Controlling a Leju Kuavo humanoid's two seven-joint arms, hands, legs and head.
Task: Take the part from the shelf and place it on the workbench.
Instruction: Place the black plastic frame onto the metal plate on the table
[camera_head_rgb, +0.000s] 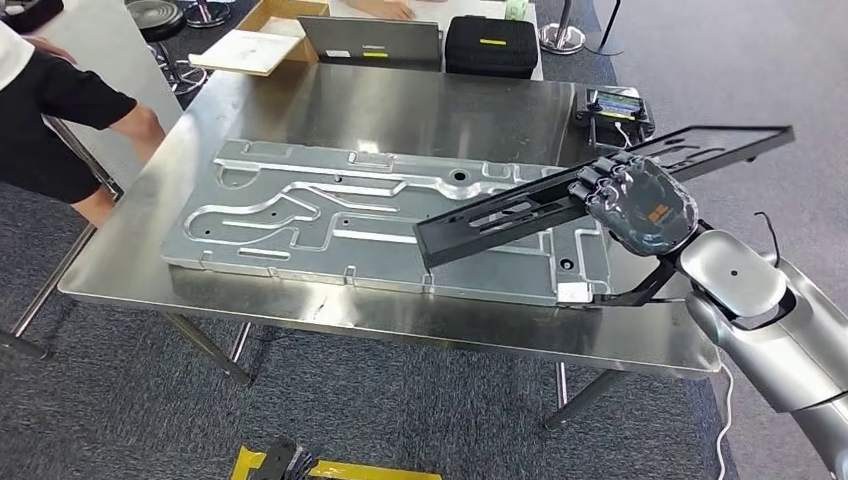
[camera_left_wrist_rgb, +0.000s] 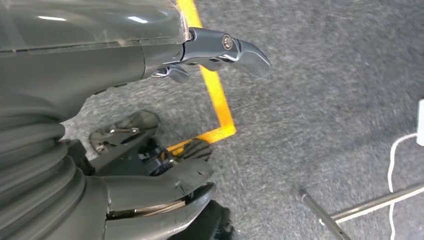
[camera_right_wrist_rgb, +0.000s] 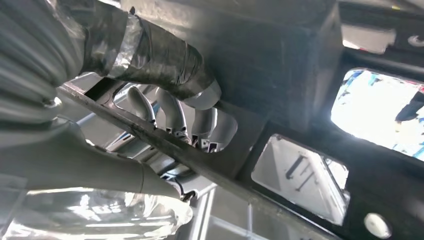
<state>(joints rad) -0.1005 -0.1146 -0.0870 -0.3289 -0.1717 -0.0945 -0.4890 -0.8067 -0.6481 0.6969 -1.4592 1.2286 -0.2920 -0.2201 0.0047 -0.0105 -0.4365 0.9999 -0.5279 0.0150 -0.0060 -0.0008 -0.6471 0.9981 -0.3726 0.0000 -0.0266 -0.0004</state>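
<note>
1. Black slotted frame part (camera_head_rgb: 560, 200) sits clamped in the right hand (camera_head_rgb: 640, 205), fingers (camera_right_wrist_rgb: 172, 117) hooked through a cutout, likely for a secure carry.
2. It hangs tilted over the steel workbench (camera_head_rgb: 400, 110), above the aluminium plate (camera_head_rgb: 330, 215), not yet set down.
3. Left hand (camera_left_wrist_rgb: 165, 125) hangs over carpet, fingers apart, holding nothing.

Aluminium plate (camera_head_rgb: 330, 215): lying flat, covering much of the tabletop.
Laptop (camera_head_rgb: 370, 42): sitting open beyond the far edge.
Black case (camera_head_rgb: 491, 45): sitting just beside the laptop.
Person (camera_head_rgb: 60, 100): sitting nearby.
Yellow floor tape (camera_left_wrist_rgb: 215, 95): running across grey carpet.
</note>
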